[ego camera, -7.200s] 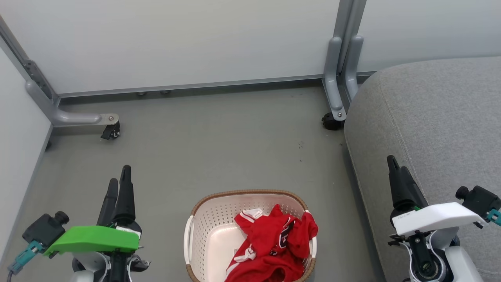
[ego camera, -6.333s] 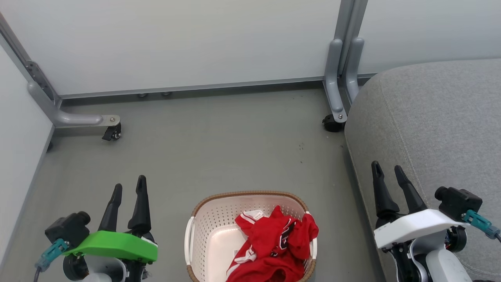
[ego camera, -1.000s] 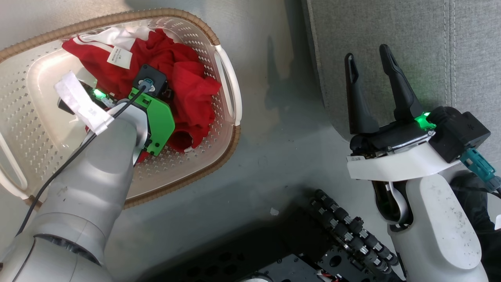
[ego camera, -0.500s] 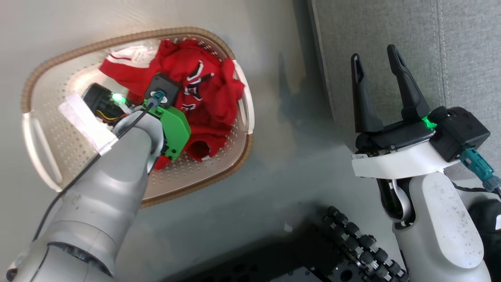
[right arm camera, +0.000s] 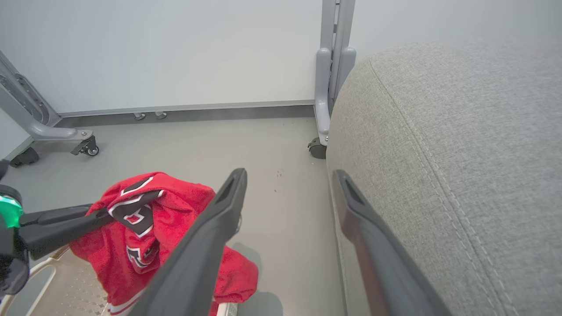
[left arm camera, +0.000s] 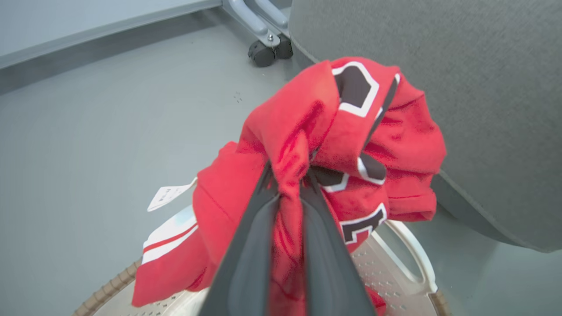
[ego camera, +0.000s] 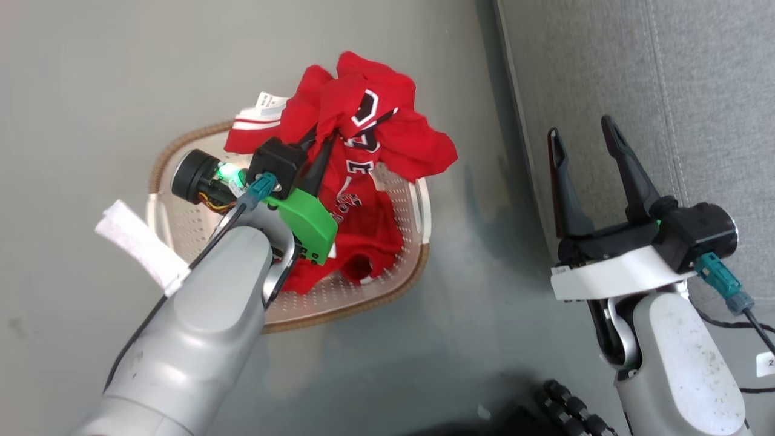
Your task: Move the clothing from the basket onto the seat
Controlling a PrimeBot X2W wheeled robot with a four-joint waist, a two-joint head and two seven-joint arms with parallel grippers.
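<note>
Nearest, the left forearm runs up from six o'clock in the head view. At its end the left gripper [ego camera: 321, 142] is clenched on a bunched fold of the clothing [ego camera: 375, 145], and the left wrist view shows red cloth squeezed between the two dark fingers. The bundle hangs raised from that pinch. Its upper folds, with white lettering and a black-white emblem, hang above the rim, as does a white, red-striped panel, while the lower folds lie down in the basket [ego camera: 393, 272]. Cannot tell if one garment or two is in the pinch. At three o'clock the right gripper [ego camera: 581, 130] is released, jaws spread wide and holding nothing, poised at the near edge of the seat [ego camera: 605, 60]. The seat rises at three o'clock of the basket, just beside it, with a strip of floor [ego camera: 121, 91] between. Farther off, at twelve o'clock in the right wrist view, a partition foot with a caster [right arm camera: 322, 131] stands against the pale wall. Step in hand, as judged: lift-out, early in the task. To do it well, hold the pinch tight and raise until the trailing cloth clears the rim, so the light basket is not dragged. Then swing toward three o'clock above the seat's rounded edge and let go well in from that edge. Risk: a tangled second piece may slip and fall to the floor.
</note>
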